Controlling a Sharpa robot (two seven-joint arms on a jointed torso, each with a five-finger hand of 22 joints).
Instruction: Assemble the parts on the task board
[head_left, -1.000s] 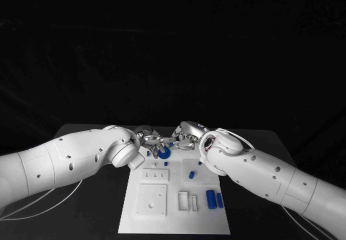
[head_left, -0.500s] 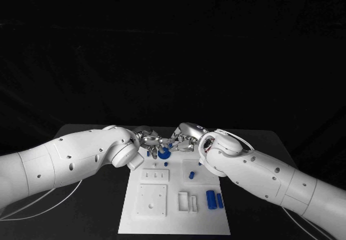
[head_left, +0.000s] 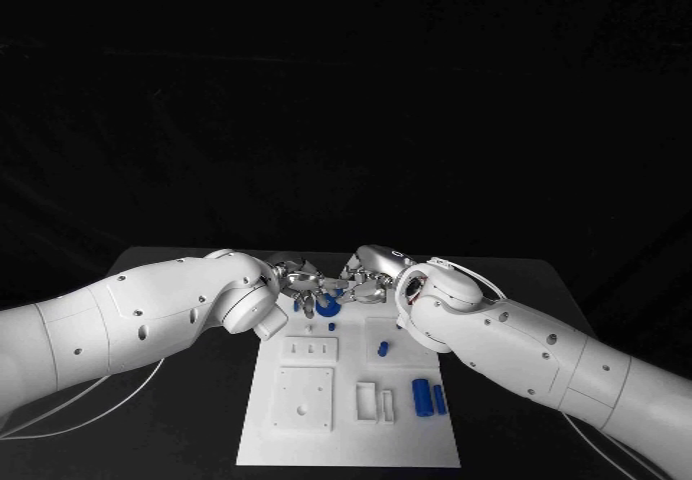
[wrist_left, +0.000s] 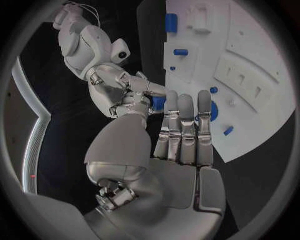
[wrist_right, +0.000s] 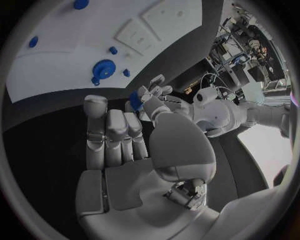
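Note:
Above the far end of the white task board (head_left: 346, 445) my left hand (head_left: 300, 280) and right hand (head_left: 372, 272) meet fingertip to fingertip. Between them is a small blue part (wrist_left: 158, 103), also seen in the right wrist view (wrist_right: 134, 97). My right hand pinches it between thumb and finger, and the part-open fingers of my left hand reach toward it from the other side. From the right wrist, my right hand (wrist_right: 125, 145) reaches toward my left hand (wrist_right: 159, 97). A blue gear (wrist_right: 103, 70) lies on the board just below the hands.
Nearer me on the board are a short blue peg (head_left: 382, 349), two blue cylinders (head_left: 421, 397), white upright blocks (head_left: 366, 400) and two white raised plates (head_left: 309, 350). Small blue pegs (wrist_right: 113, 50) stand by the gear. Black table surrounds the board.
The two hands have drawn slightly closer together over the board's far end. The blue part stays between their fingertips.

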